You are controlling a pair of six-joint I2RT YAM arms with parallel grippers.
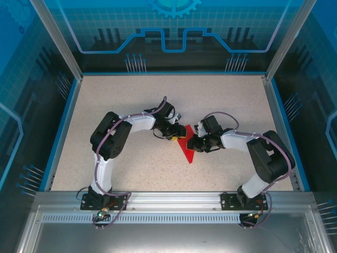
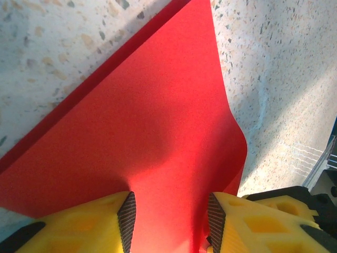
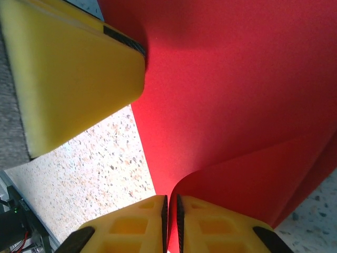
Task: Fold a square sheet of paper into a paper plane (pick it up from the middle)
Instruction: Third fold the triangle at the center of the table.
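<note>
Paper sheet [image 1: 187, 150], red and part-folded: right gripper [image 3: 172, 213] pinches its curled-up flap, left gripper [image 2: 171, 219] sits over its flat part, jaws half apart.

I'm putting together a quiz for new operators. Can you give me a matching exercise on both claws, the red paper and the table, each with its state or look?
1 left claw
2 right claw
3 red paper
4 table

A speckled beige
B jaws pinched on a curled flap
C jaws apart over flat paper
D partly folded

Pairs: 1-C, 2-B, 3-D, 4-A
</note>
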